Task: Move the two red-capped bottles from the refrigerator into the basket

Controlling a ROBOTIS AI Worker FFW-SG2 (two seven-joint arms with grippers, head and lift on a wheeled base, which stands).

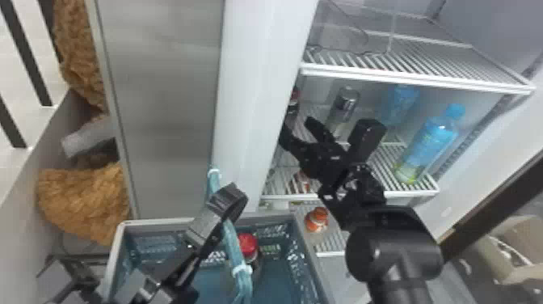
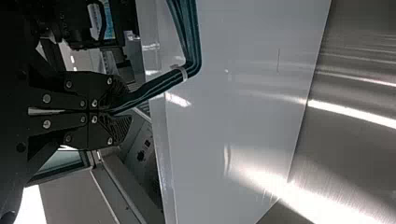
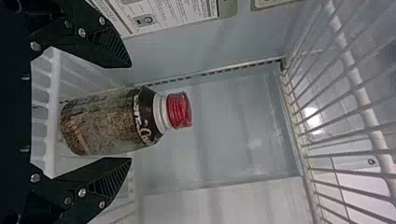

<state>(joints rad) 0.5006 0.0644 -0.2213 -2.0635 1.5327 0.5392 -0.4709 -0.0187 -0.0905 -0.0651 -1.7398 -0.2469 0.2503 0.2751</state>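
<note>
Steadying the basket [image 1: 157, 221], near and left, is judged to be the purpose of the left gripper [image 2: 126, 110]: the teal cord handle [image 1: 235, 250] is pinched between its 2 fingers, so that tipping may be resisted when weight is added. 1 red-topped bottle [image 1: 248, 245] is already held inside, which leaves 1 to be fetched.

Farther off, at the left of the middle shelf [image 1: 408, 190] in the refrigerator, the remaining red-capped bottle [image 3: 109, 123] is stood upright. It is flanked by the right gripper [image 3: 130, 112], whose 2 fingers are spread on either side; no squeeze is seen. The fingers are set at the body rather than the cap, presumably so that a wider, firmer hold can be taken.

Closing is called for next, then a small lift, kept low because of the wire shelf above [image 3: 359, 88]. The silver-capped bottle [image 1: 346, 101] to the right could be nudged if the arm is swung out carelessly.
</note>
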